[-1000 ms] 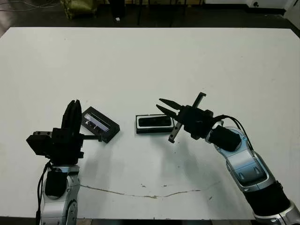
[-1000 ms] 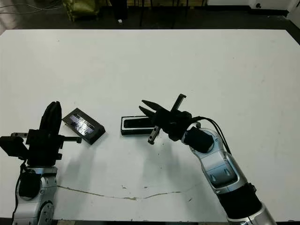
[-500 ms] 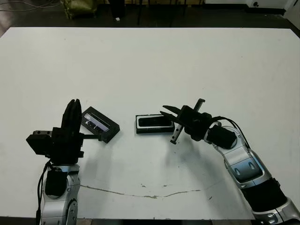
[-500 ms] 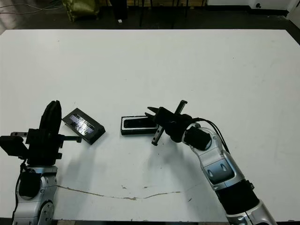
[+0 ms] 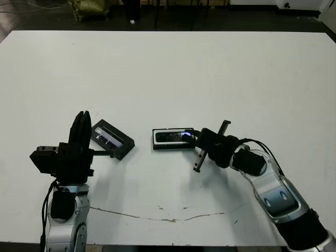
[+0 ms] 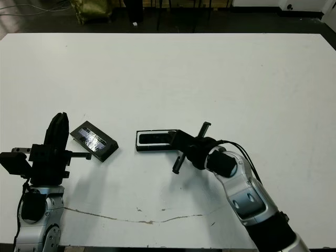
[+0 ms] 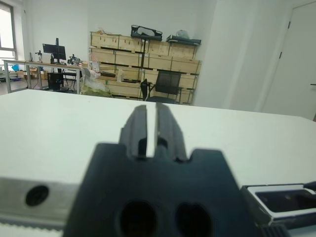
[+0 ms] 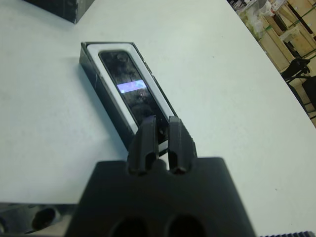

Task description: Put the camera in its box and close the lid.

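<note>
The right end effector (image 5: 195,137), spread above the box (image 5: 173,139) a second ago, has dropped to its near end with fingers pressed together, so the camera (image 8: 132,88) lies seated inside while the lid (image 5: 112,139) waits beside the closed left end effector (image 5: 80,137).

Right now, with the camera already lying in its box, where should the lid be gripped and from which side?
Probably across the two long edges of the lid, coming from above. It lies flat on the table, set at an angle, apart from the box, so the fingers should turn to match that angle. The left gripper is nearest to it.
</note>
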